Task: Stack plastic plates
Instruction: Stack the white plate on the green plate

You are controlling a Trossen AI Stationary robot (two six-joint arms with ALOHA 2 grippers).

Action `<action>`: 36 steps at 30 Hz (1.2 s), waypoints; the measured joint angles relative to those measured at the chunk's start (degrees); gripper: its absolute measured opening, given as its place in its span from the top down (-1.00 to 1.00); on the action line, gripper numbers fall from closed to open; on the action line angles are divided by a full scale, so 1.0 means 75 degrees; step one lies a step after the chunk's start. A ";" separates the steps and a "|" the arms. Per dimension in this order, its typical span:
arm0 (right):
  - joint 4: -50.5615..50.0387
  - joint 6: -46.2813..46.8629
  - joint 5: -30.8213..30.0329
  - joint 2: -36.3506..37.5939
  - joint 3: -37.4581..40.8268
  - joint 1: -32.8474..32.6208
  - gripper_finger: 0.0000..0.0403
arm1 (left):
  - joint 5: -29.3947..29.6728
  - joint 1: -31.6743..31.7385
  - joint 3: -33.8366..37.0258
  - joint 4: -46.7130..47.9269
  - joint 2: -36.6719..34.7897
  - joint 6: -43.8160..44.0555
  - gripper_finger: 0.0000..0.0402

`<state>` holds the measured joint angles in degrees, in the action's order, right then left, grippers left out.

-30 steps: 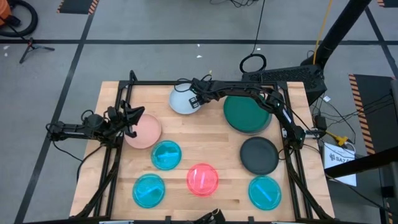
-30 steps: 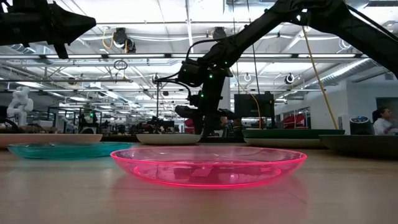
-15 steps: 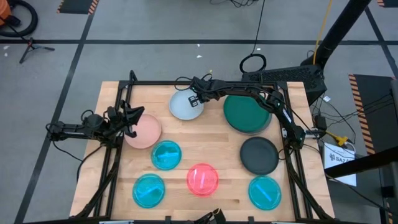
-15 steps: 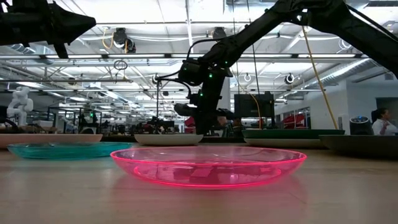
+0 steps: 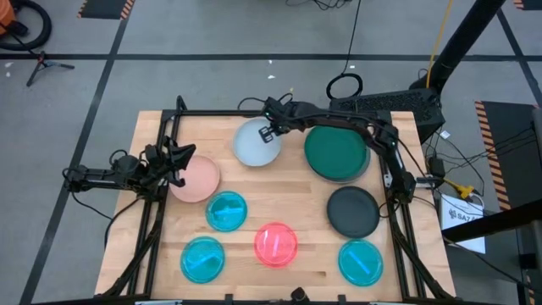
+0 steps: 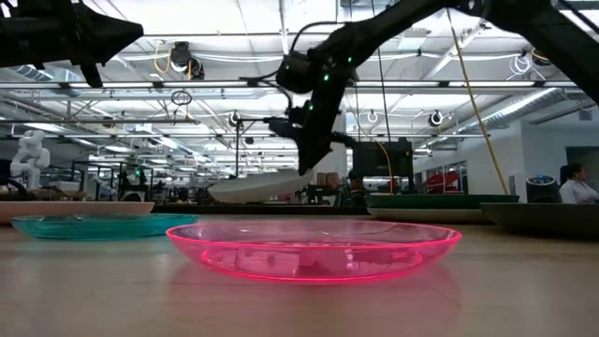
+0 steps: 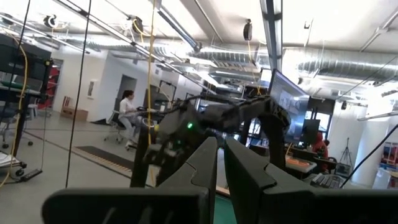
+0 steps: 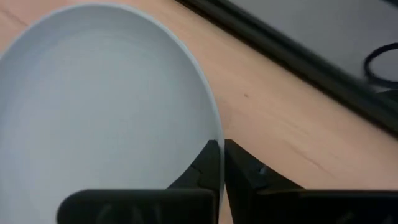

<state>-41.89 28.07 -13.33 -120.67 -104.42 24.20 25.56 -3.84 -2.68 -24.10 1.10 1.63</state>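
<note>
Stacking looks barely begun. Taking the table as a clock face in the high view: dark green plate at approx 2, apparently sitting on a grey one whose edge just peeks out beneath it, though that rim is hard to make out. Black plate at approx 4, cyan plate at approx 5, red-pink plate at 6, a second cyan plate at approx 7, a third cyan plate nearer centre, peach-pink plate at 9. All of these lie singly, so nearly everything is left to do.

Pale blue-white plate is at approx 11–12 and in play: the low view shows it tilted and clear of the wood. Right gripper has its fingers pinched together on that plate's rim, on the side toward the green plate; the right wrist view shows the rim running in between the closed tips.

Left gripper waits at 9, over the edge of the peach-pink plate, holding nothing; fingers nearly together, with a narrow gap showing in its wrist view.
</note>
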 joint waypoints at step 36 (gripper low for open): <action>0.0964 0.1734 0.0398 0.7731 0.8136 0.1987 1.00 | -0.0009 0.0000 0.0000 -0.0026 0.0003 0.0283 0.83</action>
<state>-34.66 41.07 -10.34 -62.69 -43.40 39.10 25.50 -3.84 -2.68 -24.29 1.13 3.75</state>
